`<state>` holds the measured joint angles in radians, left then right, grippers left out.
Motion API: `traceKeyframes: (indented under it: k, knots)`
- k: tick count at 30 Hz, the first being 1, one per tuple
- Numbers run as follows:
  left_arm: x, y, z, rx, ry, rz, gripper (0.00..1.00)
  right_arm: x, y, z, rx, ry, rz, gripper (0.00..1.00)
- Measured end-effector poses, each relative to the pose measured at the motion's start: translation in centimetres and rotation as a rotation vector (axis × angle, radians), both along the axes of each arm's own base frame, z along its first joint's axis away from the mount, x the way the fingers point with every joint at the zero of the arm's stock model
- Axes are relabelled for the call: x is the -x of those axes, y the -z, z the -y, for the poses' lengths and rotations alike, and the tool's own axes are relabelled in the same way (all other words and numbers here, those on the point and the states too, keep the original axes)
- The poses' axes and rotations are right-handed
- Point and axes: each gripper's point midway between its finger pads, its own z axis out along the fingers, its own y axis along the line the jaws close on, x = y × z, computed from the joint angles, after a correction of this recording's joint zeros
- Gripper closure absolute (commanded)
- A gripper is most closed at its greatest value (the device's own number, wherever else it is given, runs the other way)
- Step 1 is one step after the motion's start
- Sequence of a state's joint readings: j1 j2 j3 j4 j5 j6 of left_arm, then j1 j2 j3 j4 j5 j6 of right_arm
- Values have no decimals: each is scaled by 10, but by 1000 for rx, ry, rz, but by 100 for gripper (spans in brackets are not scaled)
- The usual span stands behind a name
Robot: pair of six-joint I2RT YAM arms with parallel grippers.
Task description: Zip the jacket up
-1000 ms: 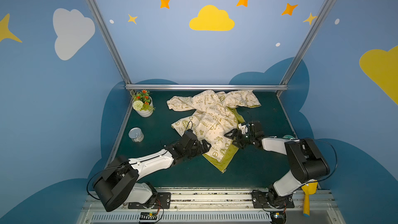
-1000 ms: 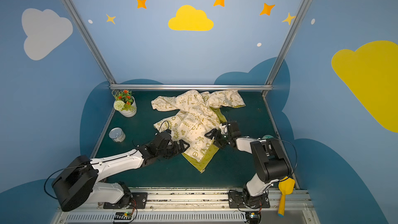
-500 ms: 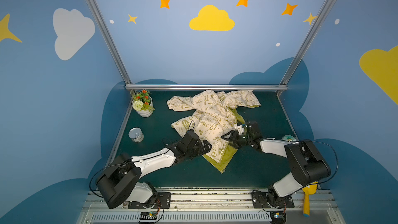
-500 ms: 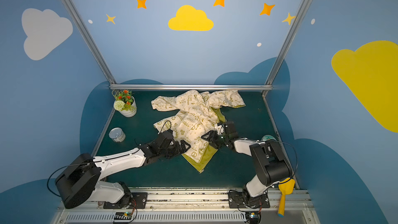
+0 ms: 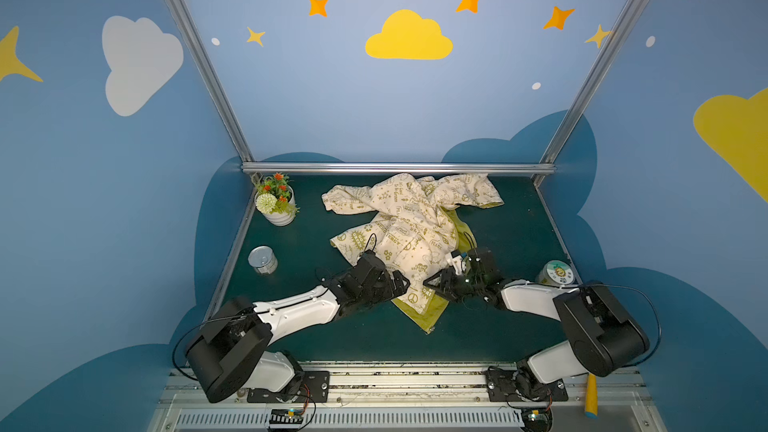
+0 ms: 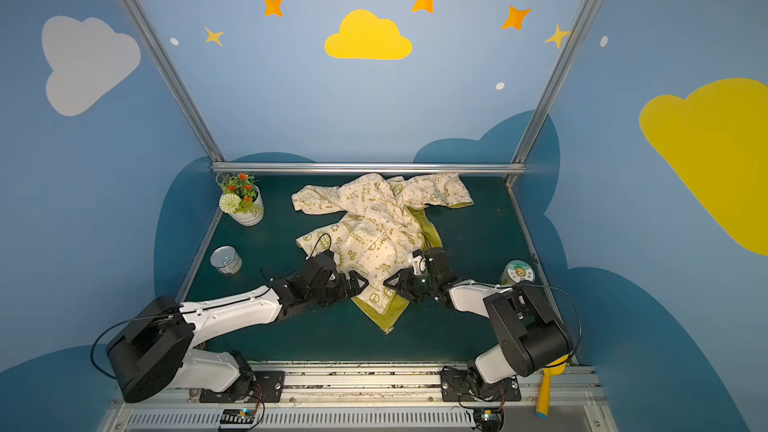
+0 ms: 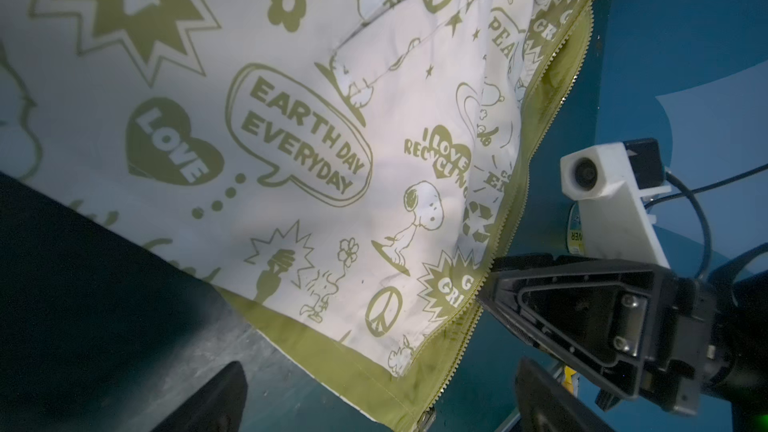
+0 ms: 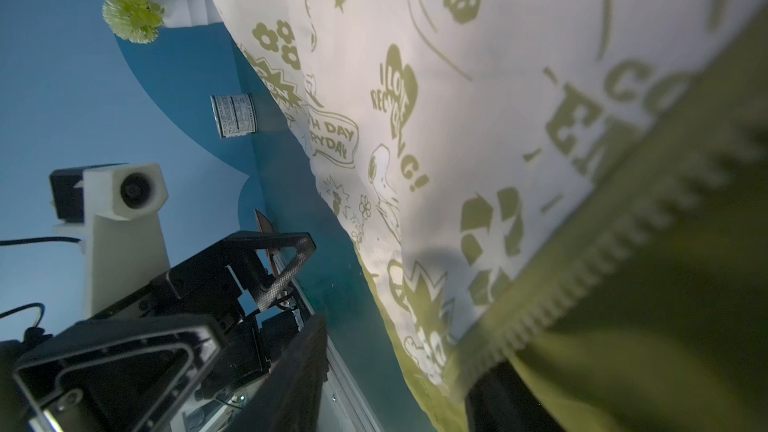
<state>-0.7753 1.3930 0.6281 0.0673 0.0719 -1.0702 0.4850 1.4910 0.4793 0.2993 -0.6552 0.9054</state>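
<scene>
Jacket: the jacket [image 5: 411,226] [image 6: 374,226] lies crumpled on the middle of the table [image 5: 498,334]; sleeves spread left and right just before the far rail; body runs toward the near side, ending in a pointed hem corner between the two grippers; yellow-green lining shows along its right edge and at that near corner.
Zipper strip: the zipper strip [image 7: 515,201] borders the right front edge, teeth exposed, unjoined along the stretch in view; blurred and very close in the right wrist view [image 8: 602,251].
Left gripper: the left gripper [image 5: 401,284] [image 6: 359,282] sits low at the jacket's near left hem; fingers [image 7: 224,392] spread wide, with only the hem edge and bare table between them; nothing pinched.
Right gripper: the right gripper [image 5: 430,282] [image 6: 388,282] is at the zipper edge on the jacket's near right; one finger tip touches the teeth in the left wrist view; in the right wrist view the hem runs between fingers [image 8: 299,367] partly apart; cannot tell whether they pinch the cloth.
Flower pot: the flower pot [image 5: 276,203] stands in the far left corner, well apart from the jacket.
Tin: the tin [image 5: 262,259] stands at the left edge, nearer than the pot.
Round tub: the round tub [image 5: 557,274] stands at the right edge, beside the right arm.
</scene>
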Motion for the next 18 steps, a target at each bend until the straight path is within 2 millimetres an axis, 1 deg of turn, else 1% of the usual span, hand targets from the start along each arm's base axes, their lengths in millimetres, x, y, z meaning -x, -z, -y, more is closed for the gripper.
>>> traceKeyframes:
  k: [5,9,13,17,18]
  knots:
    - [1,-1,2,6,-2,-2,0,10,5,-1,9,-14,-13,55]
    - [8,1,10,0,16,2,0,19,8,-5,5,-31,-28,64]
    - [11,6,18,1,27,-10,0,27,13,-5,9,-34,-47,79]
    - [9,8,21,12,19,-17,0,27,12,-7,4,-36,-42,100]
    - [9,8,22,15,16,-19,0,27,12,-8,0,-35,-44,100]
